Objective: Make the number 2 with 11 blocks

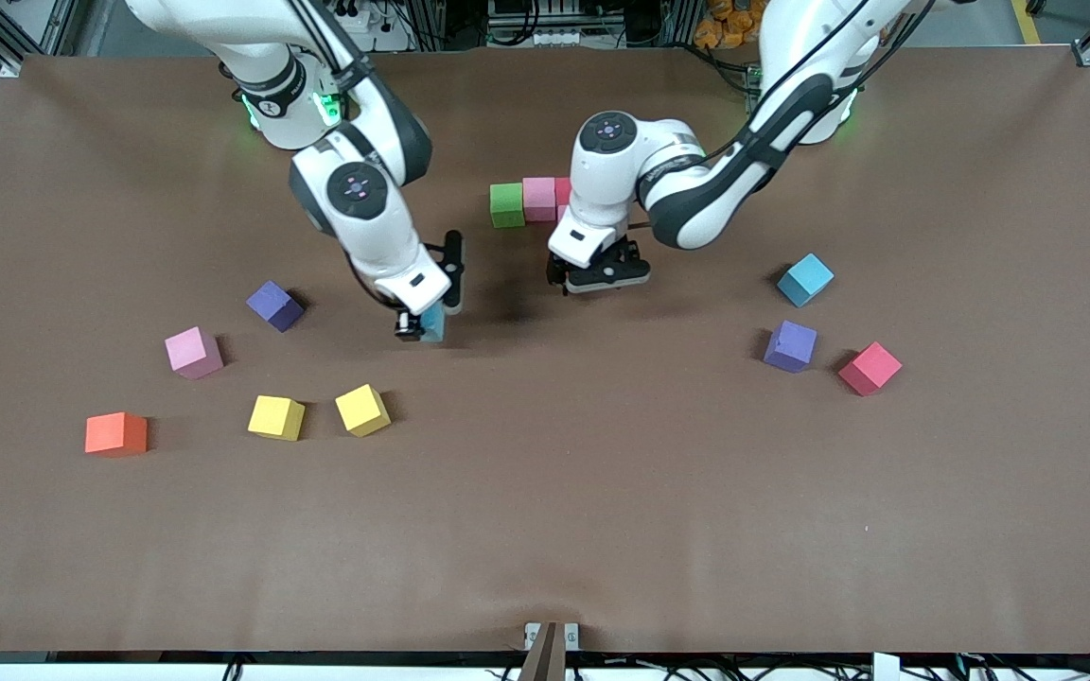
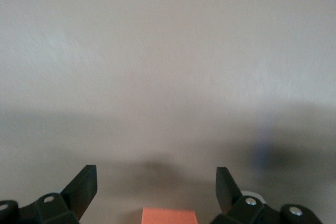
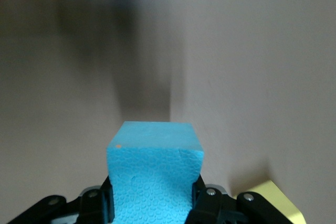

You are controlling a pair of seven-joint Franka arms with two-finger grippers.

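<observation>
The right claw [image 1: 422,326] is gripping a cyan block [image 3: 155,174] over the desk [image 1: 545,530]; the left claw [image 1: 599,274] is hanging wide over an orange block [image 2: 169,216] beside the pink block [image 1: 539,198].

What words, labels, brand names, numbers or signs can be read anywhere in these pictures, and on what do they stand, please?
None can be read.
The blocks, such as the cyan block held in the right gripper, carry no print.
The table is bare of writing.
The round marks on the arms' joints, above the open left gripper, are too small to read.
</observation>
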